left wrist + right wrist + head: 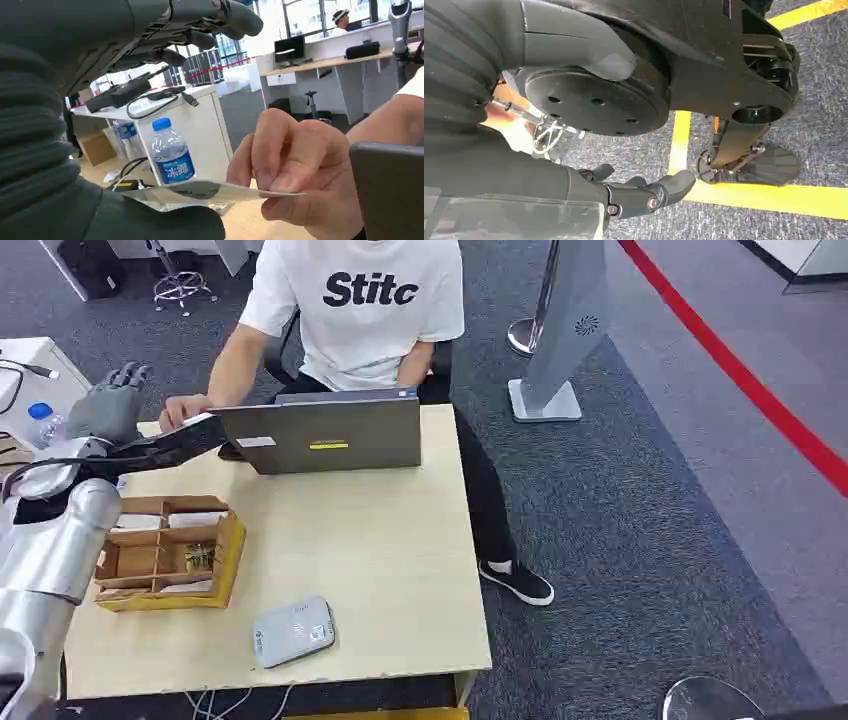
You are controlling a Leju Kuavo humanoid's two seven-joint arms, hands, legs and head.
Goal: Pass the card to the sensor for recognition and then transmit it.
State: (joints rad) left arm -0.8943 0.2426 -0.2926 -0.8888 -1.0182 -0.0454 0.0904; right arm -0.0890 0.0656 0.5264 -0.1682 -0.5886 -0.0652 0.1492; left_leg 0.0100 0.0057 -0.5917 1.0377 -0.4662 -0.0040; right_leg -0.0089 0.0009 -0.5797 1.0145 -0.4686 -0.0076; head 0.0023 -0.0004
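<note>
My left hand (108, 408) is raised over the table's far left corner, toward the person seated behind the laptop. In the left wrist view a pale card (210, 190) lies flat on my thumb (165, 222), while my fingers (195, 37) are spread well above it. The person's hand (295, 165) pinches the card's far end. The grey card sensor (292, 630) lies near the table's front edge. My right hand (644, 192) hangs beside my body over the floor, fingers loosely apart and holding nothing.
A wooden compartment box (170, 555) stands at the table's left, under my left arm. An open laptop (330, 430) stands along the far edge. A water bottle (40, 425) stands by the white side desk (30, 355) at the left.
</note>
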